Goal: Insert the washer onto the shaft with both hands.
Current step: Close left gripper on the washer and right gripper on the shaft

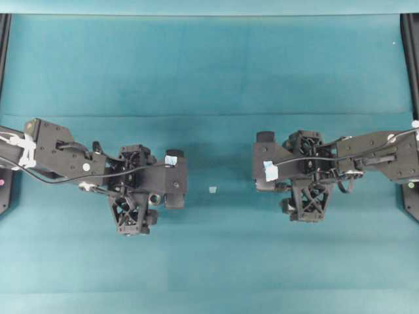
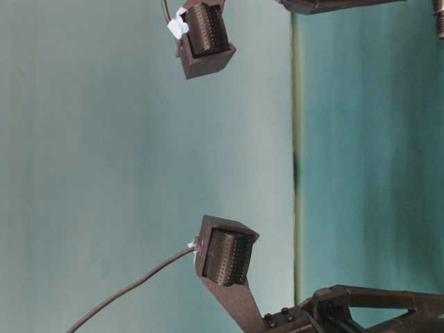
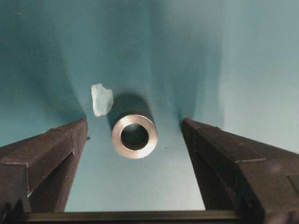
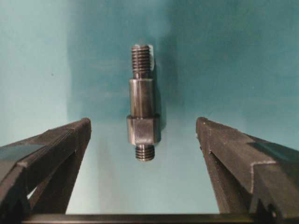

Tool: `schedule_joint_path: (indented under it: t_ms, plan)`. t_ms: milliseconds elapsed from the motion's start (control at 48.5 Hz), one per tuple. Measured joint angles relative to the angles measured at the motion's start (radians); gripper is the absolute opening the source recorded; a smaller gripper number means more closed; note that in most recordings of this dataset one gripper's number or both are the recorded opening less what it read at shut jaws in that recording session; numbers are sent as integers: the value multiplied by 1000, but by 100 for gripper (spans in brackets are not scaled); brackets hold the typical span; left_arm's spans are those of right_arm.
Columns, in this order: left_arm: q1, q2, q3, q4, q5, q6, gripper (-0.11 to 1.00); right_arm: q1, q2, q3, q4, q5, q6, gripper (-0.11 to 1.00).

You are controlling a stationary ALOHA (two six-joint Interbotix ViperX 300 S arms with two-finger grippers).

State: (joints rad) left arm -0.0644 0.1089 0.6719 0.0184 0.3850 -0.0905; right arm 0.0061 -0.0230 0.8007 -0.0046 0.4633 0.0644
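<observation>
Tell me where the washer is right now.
Left wrist view: the washer lies on the teal mat between the open left gripper fingers, beside a pale tape scrap.

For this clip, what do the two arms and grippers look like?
Both arms are matte black. The left gripper and right gripper have lattice-braced bodies and pale blue tape tags. Thin black cables run along each arm; white ties bind the left arm's. Fingers are black and wedge-shaped.

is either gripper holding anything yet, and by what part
Nothing is held. The left gripper stands open around the washer; the right gripper stands open around the shaft, touching neither.
</observation>
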Motion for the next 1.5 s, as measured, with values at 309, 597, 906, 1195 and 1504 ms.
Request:
schedule_joint_path:
  t_ms: [309, 597, 906, 1195, 1504]
  plan:
    - [0, 0, 2, 0, 0, 0, 90, -2, 17, 14, 0, -25, -2, 93]
    - [0, 0, 2, -2, 2, 0, 90, -12, 37, 3, 0, -31, -2, 93]
    - [-2, 0, 6, -2, 2, 0, 90, -12, 44, -3, 3, -26, -2, 93]
    - [-2, -3, 12, -2, 2, -2, 90, -12, 44, -3, 5, -25, -2, 93]
    - [-2, -3, 11, 0, 3, -2, 86, -12, 44, -3, 5, -25, -2, 76]
